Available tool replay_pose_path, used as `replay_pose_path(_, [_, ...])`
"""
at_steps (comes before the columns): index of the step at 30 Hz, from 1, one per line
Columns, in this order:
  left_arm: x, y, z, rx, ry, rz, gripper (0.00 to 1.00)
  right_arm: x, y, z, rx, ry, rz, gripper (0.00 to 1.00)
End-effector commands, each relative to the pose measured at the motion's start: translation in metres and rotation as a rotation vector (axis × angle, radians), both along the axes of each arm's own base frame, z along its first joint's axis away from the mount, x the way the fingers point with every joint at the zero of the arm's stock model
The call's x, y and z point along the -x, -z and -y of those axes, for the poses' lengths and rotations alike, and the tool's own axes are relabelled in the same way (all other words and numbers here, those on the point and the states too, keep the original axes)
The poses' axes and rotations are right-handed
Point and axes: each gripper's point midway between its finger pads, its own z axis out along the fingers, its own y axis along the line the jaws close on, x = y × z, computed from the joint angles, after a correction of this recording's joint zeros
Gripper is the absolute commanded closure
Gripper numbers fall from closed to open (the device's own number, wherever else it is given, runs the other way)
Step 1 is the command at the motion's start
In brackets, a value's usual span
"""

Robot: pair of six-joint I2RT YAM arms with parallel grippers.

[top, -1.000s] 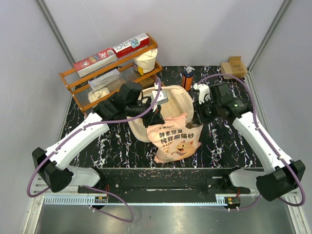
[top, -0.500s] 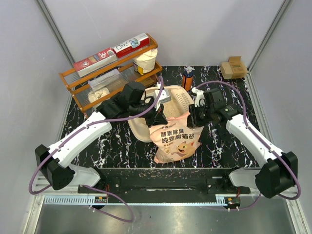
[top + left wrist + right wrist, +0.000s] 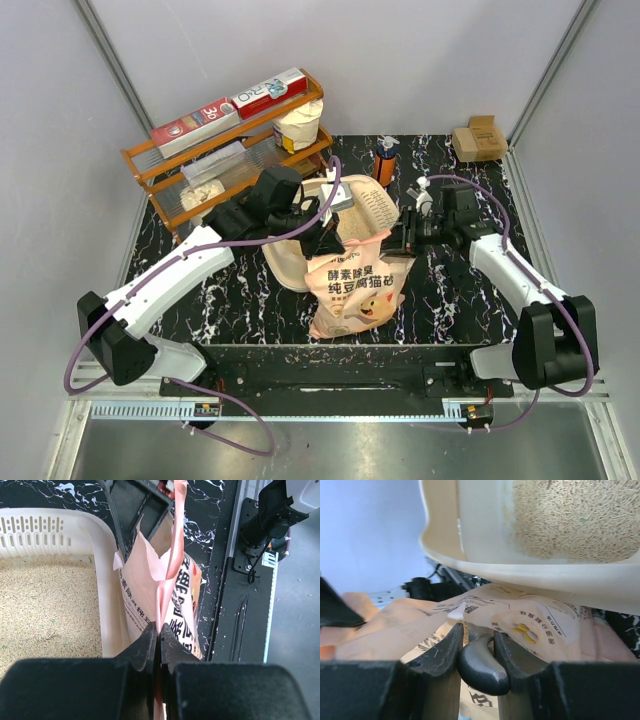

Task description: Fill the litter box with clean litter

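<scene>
Cannot make out all of the near edge of the litter box (image 3: 372, 207) from above: partly lost behind the litter bag (image 3: 355, 290). Cannot see the tips of the left gripper (image 3: 325, 240) or the right gripper (image 3: 402, 240) there either, buried at the bag's top corners. Cropped at the left and bottom edges in the left wrist view, that box. Cut at top and right in the right wrist view, with the bag's nearest folds out of focus.
</scene>
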Motion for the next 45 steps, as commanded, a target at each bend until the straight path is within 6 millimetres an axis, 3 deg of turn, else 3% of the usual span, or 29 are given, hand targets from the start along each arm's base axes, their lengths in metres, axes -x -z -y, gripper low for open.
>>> replay_pose_path(1, [-0.009,-0.039,0.009,0.084,0.029,0.144,1.00,0.009,-0.048,0.000,-0.233,-0.076,-0.031,1.00])
replay_pose_path(5, [-0.008,-0.036,0.004,0.063,0.034,0.163,1.00,0.002,-0.061,0.023,-0.267,-0.016,-0.017,1.00])
replay_pose_path(12, [-0.009,-0.035,0.000,0.055,0.029,0.191,1.00,0.007,-0.080,0.049,-0.321,0.023,0.014,1.00])
replay_pose_path(18, [-0.009,-0.044,-0.006,0.056,0.022,0.227,1.00,0.009,-0.071,0.059,-0.334,0.044,-0.007,1.00])
replay_pose_path(32, [-0.009,-0.049,-0.010,0.050,0.024,0.266,1.00,-0.016,-0.076,0.095,-0.394,0.071,-0.002,1.00])
replay_pose_path(45, [-0.013,-0.049,-0.014,0.040,0.011,0.282,1.00,-0.032,-0.050,0.115,-0.427,0.114,-0.053,1.00])
